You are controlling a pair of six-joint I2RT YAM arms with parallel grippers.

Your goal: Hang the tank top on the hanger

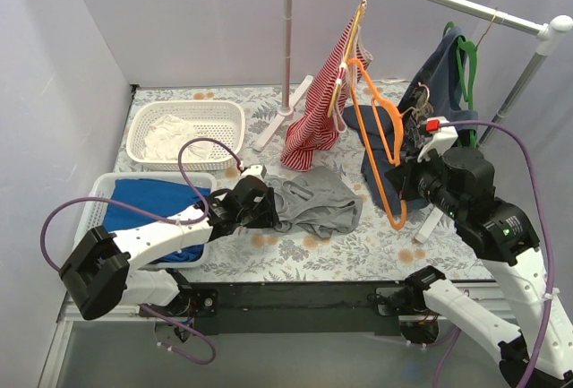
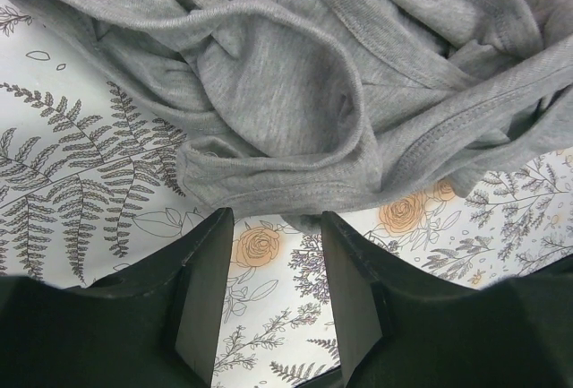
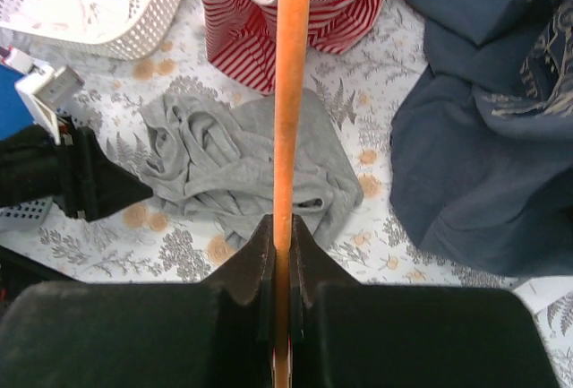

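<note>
Step judged: reaching for garment, nothing grasped yet.
- Crumpled plain grey fabric tank top [image 1: 318,202] lay mid-table.
- Left gripper [image 2: 276,222] had jaws apart, just short of top's left hem.
- Right gripper [image 3: 279,236] was clamped on thin orange plastic hanger [image 1: 380,137], right of top.
- Next likely needed: advance, pinch hem.

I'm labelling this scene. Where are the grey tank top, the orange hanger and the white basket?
tank top [image 1: 318,204], top external view, middle of the crumpled fabric.
orange hanger [image 3: 291,92], right wrist view, its straight bar.
white basket [image 1: 235,133], top external view, right wall.
</note>
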